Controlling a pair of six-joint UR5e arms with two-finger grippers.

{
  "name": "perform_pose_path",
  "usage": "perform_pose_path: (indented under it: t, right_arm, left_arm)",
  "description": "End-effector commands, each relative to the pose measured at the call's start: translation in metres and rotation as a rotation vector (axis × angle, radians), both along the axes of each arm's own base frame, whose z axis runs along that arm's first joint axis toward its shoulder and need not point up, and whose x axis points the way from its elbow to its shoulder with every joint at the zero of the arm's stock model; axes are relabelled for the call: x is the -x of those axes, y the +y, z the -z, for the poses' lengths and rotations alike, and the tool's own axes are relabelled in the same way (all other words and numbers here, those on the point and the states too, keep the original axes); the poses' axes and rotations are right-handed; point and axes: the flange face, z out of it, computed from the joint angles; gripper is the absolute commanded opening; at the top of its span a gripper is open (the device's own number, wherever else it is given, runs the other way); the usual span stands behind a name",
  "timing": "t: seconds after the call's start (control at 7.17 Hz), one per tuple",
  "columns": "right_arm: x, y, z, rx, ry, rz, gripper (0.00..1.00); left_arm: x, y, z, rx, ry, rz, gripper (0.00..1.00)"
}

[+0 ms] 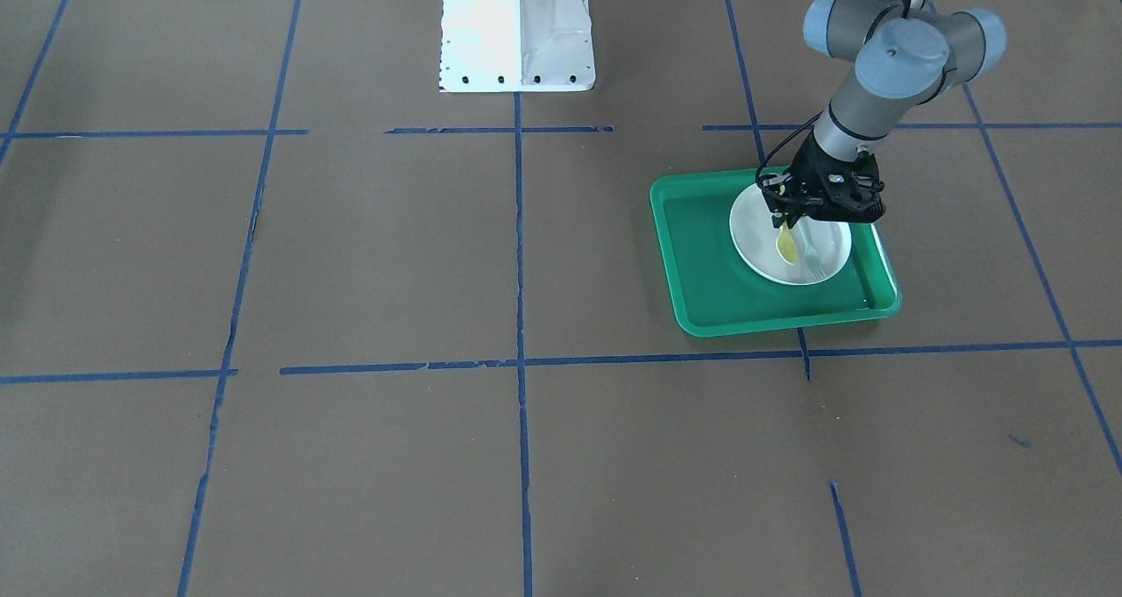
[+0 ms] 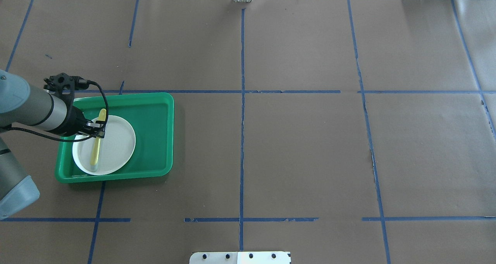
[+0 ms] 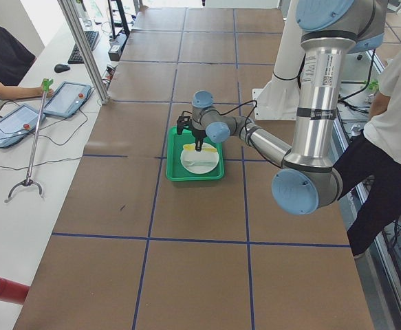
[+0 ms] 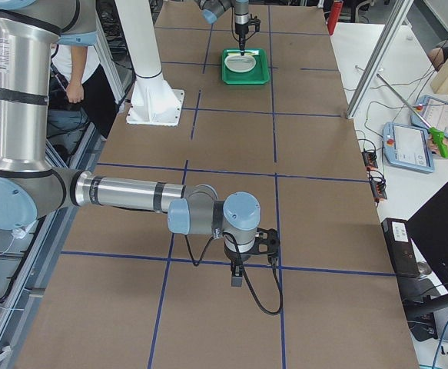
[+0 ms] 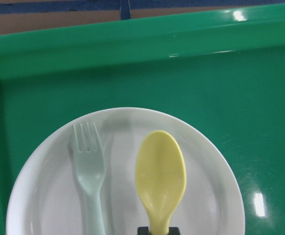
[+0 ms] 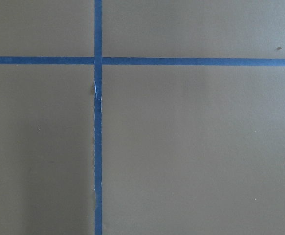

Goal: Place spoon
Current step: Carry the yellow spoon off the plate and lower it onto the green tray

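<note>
My left gripper (image 1: 783, 222) is shut on the handle of the small yellow spoon (image 1: 787, 245). It holds the spoon bowl-down, close over the white plate (image 1: 754, 248), which sits in the green tray (image 1: 701, 264). In the left wrist view the spoon's bowl (image 5: 160, 174) hangs over the plate (image 5: 210, 196), next to a pale grey-green fork (image 5: 89, 171) that lies on it. In the overhead view the spoon (image 2: 95, 149) crosses the plate's left part. My right gripper (image 4: 237, 280) shows only in the exterior right view, low over bare table; I cannot tell whether it is open or shut.
The tray (image 2: 155, 120) sits on the robot's left side of the brown paper-covered table, which is marked with blue tape lines. The white robot base (image 1: 517, 31) stands at the table's middle edge. Operators and tablets are at the sides.
</note>
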Motion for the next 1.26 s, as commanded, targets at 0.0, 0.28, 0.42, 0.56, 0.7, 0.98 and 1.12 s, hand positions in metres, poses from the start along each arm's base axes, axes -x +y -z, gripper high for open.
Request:
perform_pose_path:
  t: [0.0,0.28,0.42,0.56,0.7,0.98,1.12]
  right_arm:
    - [0.0,0.0,0.0,0.0,0.0,0.0,1.0]
    - [0.0,0.0,0.0,0.0,0.0,0.0,1.0]
    - [0.0,0.0,0.0,0.0,0.0,0.0,1.0]
    - [0.0,0.0,0.0,-0.002,0.0,0.0,1.0]
    - [0.0,0.0,0.0,0.0,0.0,0.0,1.0]
    - [0.0,0.0,0.0,0.0,0.0,0.0,1.0]
    - [0.0,0.0,0.0,-0.002,0.0,0.0,1.0]
  left_arm:
    - [0.006,-0.014,0.019,0.008,-0.007,0.026,0.0]
    - [-0.032,-0.043,0.053,0.047,-0.007,0.023,0.0]
    - [-0.059,-0.05,0.072,0.09,0.001,0.033,0.0]
    - [-0.084,-0.039,0.082,0.111,0.013,0.017,0.0]
    - [-0.106,-0.038,0.085,0.135,0.01,0.016,0.0]
    - [-0.13,-0.026,0.071,0.14,-0.008,-0.021,0.0]
    - [-0.133,-0.026,0.065,0.14,-0.009,-0.021,0.0]
